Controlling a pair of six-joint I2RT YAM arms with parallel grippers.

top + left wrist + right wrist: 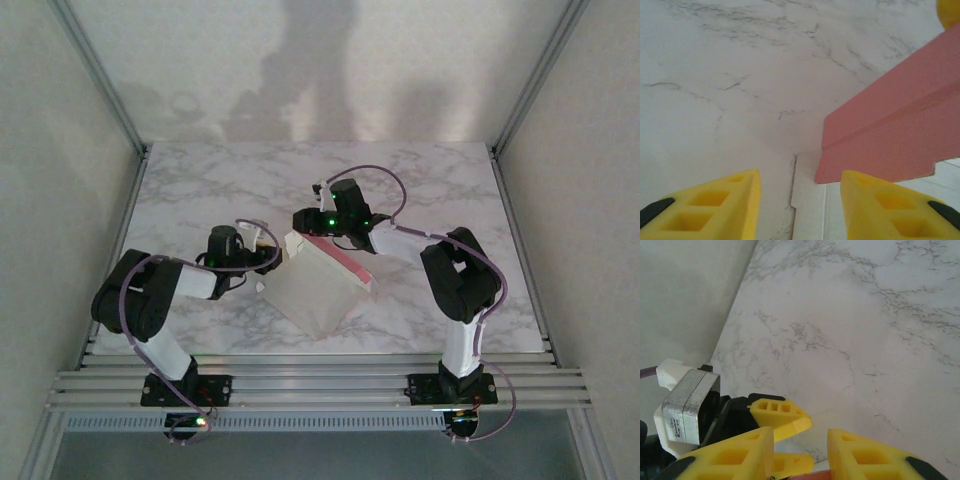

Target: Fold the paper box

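Thin beige-and-pink die-cut cardboard paper box [318, 290] lies on the white marbled table [450, 190] between the arms, its pink flap [890, 135] raised; likely light, floppy and easily creased, so pinch beside a fold line; left gripper [799, 175] stands with fingers apart at its corner; right gripper [800, 432] straddles the pink edge, grip unclear.

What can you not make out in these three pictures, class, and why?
- Top view: the right end effector meets the box under its own wrist, so its grip is hidden.
- Left wrist view: right and bottom edges cut off the box.
- Right wrist view: bottom edge leaves a pink sliver.
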